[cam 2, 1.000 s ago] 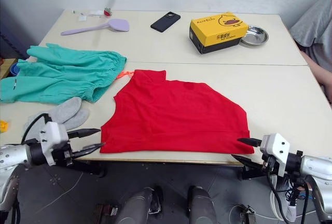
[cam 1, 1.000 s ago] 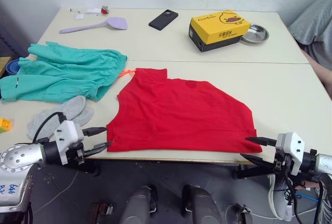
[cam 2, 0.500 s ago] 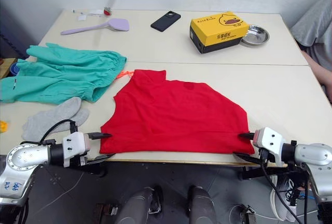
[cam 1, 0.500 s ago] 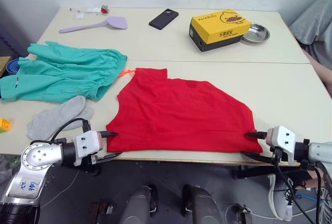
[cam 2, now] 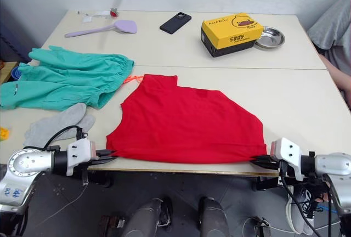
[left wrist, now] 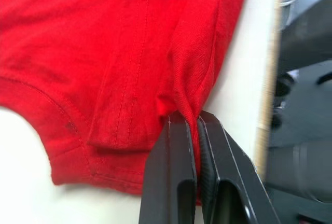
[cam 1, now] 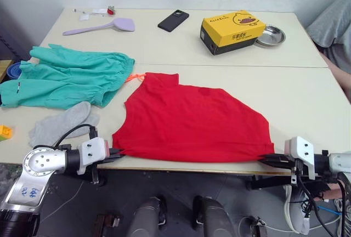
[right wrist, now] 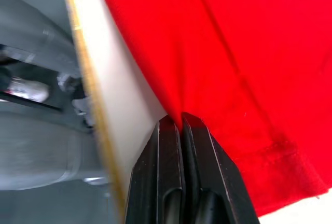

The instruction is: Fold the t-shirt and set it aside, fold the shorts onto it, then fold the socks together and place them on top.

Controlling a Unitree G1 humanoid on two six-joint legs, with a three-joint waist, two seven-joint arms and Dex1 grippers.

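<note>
Both claws are now pinching the near hem, where a second ago they were hanging spread off the counter (cam 1: 307, 91) edge. You are working the first step: the t-shirt (cam 1: 189, 119) is lying flat at centre, shorts (cam 1: 63, 78) at ten o'clock, socks (cam 1: 60, 123) at eight. Left claw (cam 1: 117, 152) is clamping the seven-o'clock corner, right claw (cam 1: 267, 159) the five-o'clock one. Next, you are likely opening both claws to let go of the hem.

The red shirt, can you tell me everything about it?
The bright red cloth t-shirt lies spread flat at the near edge of the beige table, already folded in at one side. It looks soft and slightly wrinkled. The left gripper and right gripper each pinch a near corner, jaws shut on cloth.
</note>
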